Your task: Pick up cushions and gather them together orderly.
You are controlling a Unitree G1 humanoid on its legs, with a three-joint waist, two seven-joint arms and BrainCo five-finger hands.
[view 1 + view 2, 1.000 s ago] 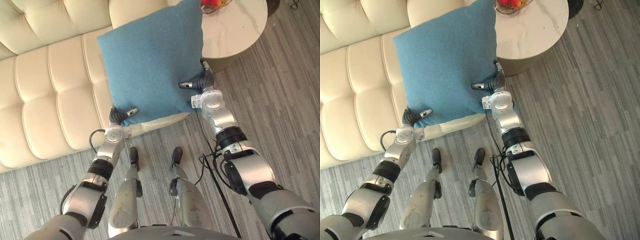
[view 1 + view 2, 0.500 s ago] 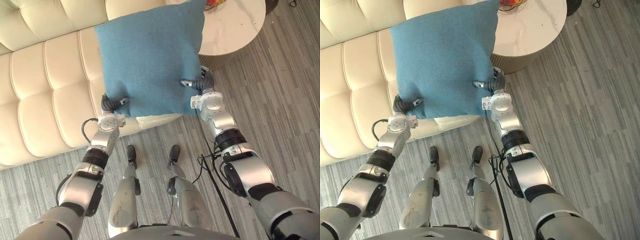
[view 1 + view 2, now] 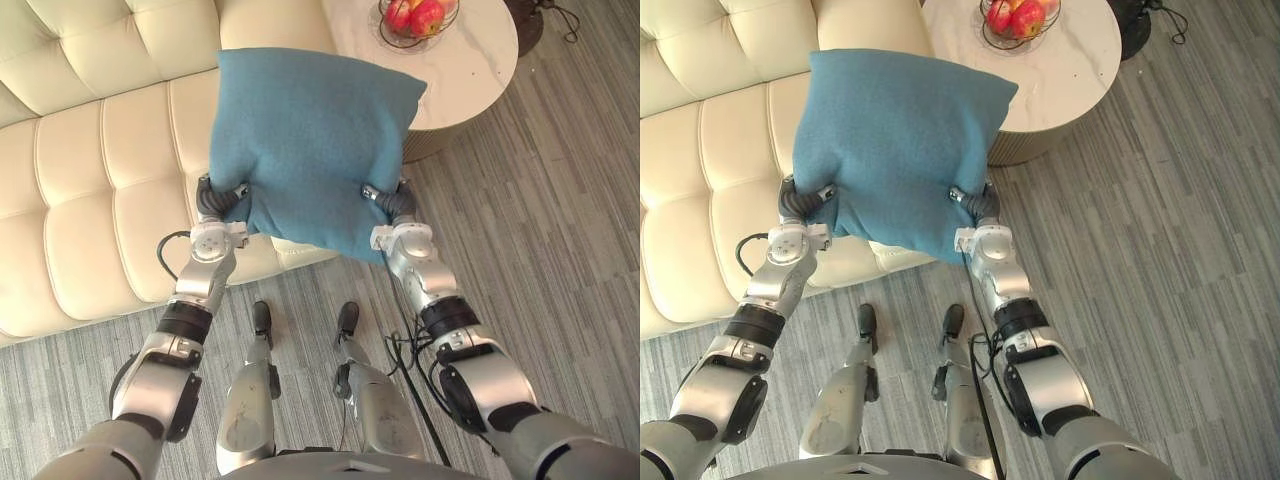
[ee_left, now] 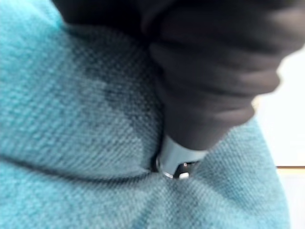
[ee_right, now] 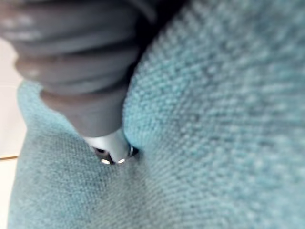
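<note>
Two hands, left hand (image 3: 213, 200) and right hand (image 3: 392, 202), pinch the blue cushion (image 3: 305, 140) by its lower corners above the front edge of the cream sofa (image 3: 90, 200) in the eye views. Left wrist view: a silver fingertip (image 4: 177, 162) dug into its weave; right wrist view, likewise.

Blue cushion (image 3: 305, 140): a plump, square pillow in plain teal-blue woven fabric is being held in the air, clear of the cream sofa (image 3: 90, 170) and overlapping the front edge of its seat. Its broad face is pointing upward and outward, and its far edge is leaning toward the sofa's end. The left hand (image 3: 215, 198) is pinching the near left corner and the right hand (image 3: 393, 200) the near right corner, on the side away from the sofa. The near edge is sagging slightly between them, and the weave is dimpling where each hand is pressing in.
</note>
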